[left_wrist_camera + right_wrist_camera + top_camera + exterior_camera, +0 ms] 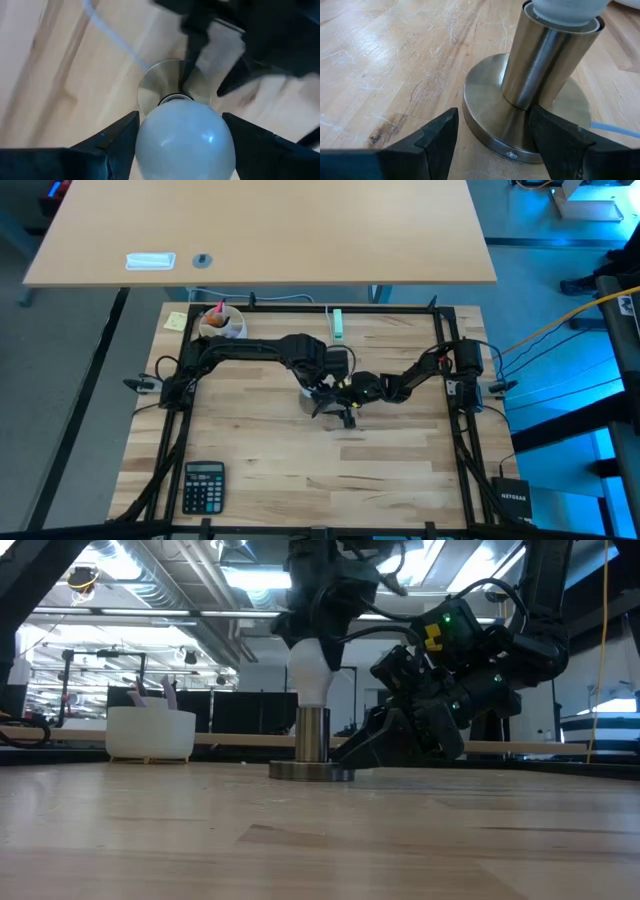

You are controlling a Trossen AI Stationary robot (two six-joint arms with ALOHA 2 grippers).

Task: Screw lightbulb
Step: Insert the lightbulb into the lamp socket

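Mid-tabletop, the left gripper [182, 145] spans the lightbulb [309, 667] seated in its metal socket [540, 75]; whether it grips is unclear. The right gripper [492, 137] clamps the socket's base.

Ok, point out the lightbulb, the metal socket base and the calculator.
lightbulb [309, 670], low view, on its white frosted globe.
metal socket base [490, 107], right wrist view, on the flat round foot.
calculator [203, 486], high view, on its keypad.

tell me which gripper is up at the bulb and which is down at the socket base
The left gripper straddles the white lightbulb from above. The right gripper sits low at the table, around the metal socket base.
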